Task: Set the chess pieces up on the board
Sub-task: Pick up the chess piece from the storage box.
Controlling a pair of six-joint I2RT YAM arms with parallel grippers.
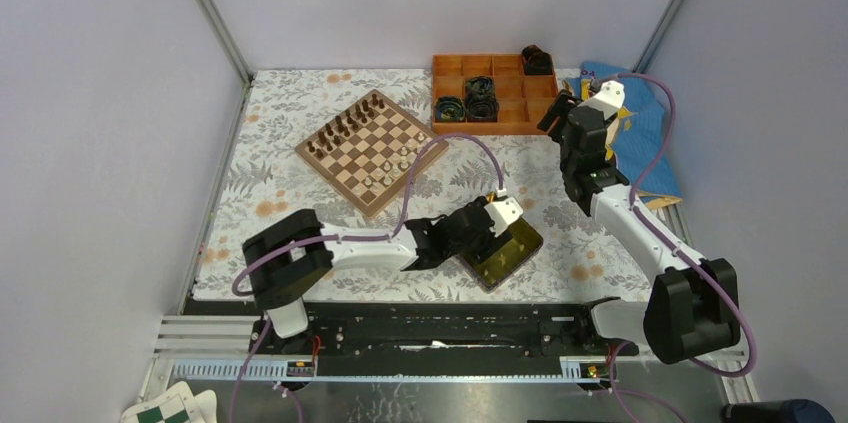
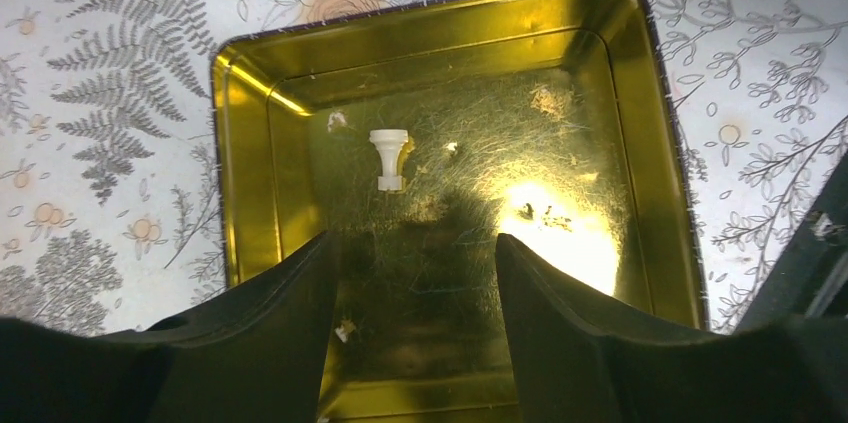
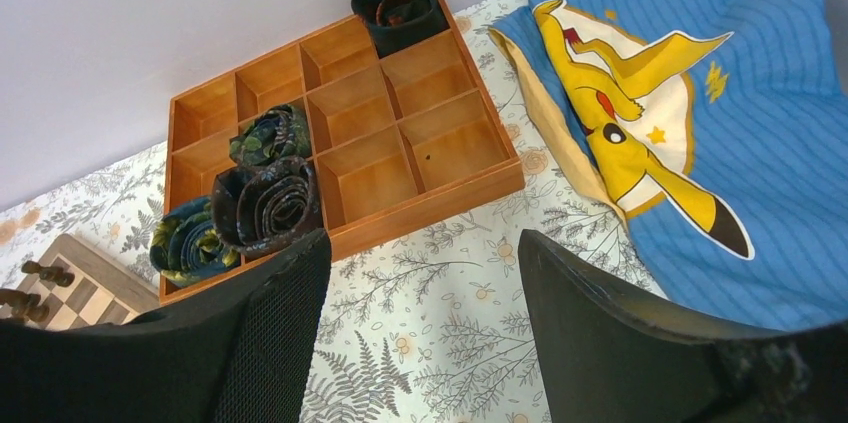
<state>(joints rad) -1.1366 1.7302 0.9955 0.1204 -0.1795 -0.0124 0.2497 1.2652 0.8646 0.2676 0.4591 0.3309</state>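
On tray (image 2: 232, 193), L-wrist cam only: white piece (image 2: 388, 158)

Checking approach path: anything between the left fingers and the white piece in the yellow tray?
Left wrist view: only bare tray floor between the fingers and the piece.

The left gripper (image 2: 412, 248) blocks the yellow tray (image 2: 245, 193) toward 6 o'clock, hiding its near corners. From above, the chess pieces (image 1: 388, 174) on the board (image 1: 372, 148) are too small to tell by kind. In the right wrist view the board shows only a corner at 8 o'clock — the rest is cut off — and the blue cloth (image 3: 760, 143) runs off at 3 o'clock.
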